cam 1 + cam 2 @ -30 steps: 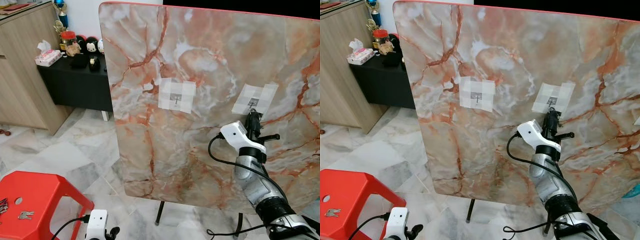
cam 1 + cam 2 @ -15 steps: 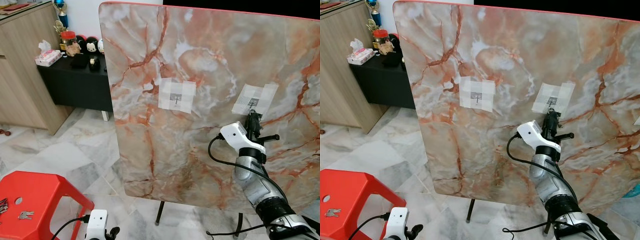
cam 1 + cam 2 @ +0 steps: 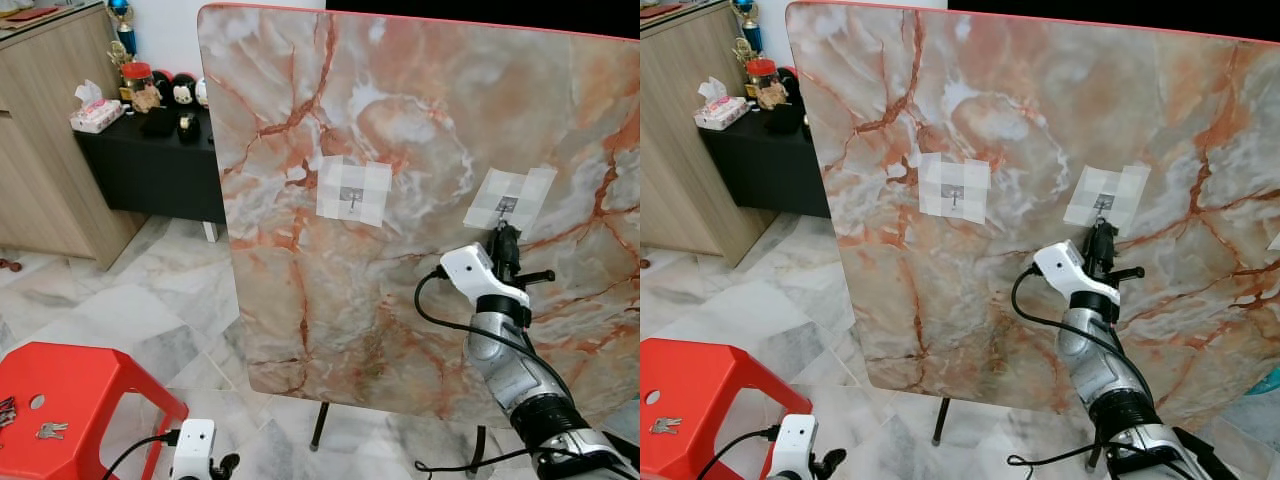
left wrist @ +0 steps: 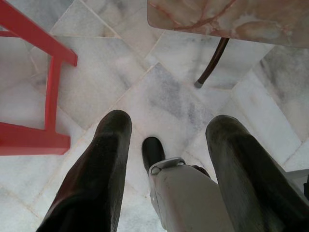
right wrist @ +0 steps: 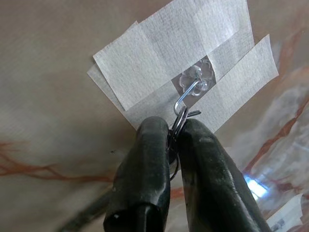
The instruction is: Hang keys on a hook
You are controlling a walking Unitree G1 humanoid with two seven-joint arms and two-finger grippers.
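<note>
A marbled board [image 3: 400,120] stands upright with two small hooks taped to it. My right gripper [image 5: 175,129] is raised to the right hook [image 5: 186,94] and is shut on a metal key ring [image 5: 180,116]. The ring's top touches the hook's lower bend; I cannot tell whether it is threaded on. Whatever hangs from the ring is hidden between the fingers. In the left eye view, this gripper [image 3: 503,236] sits just below the right taped patch [image 3: 507,205]. The left hook [image 3: 352,194] is bare. My left gripper [image 4: 166,125] hangs open low over the floor.
A red stool [image 3: 70,400] stands at the lower left with more keys [image 3: 50,431] lying on its seat. Behind it are a wooden cabinet [image 3: 40,150] and a black side table [image 3: 150,150] with small items. The board's thin legs [image 3: 320,425] rest on the marble floor.
The right wrist has shifted very slightly at the right hook. The left arm has stayed still.
</note>
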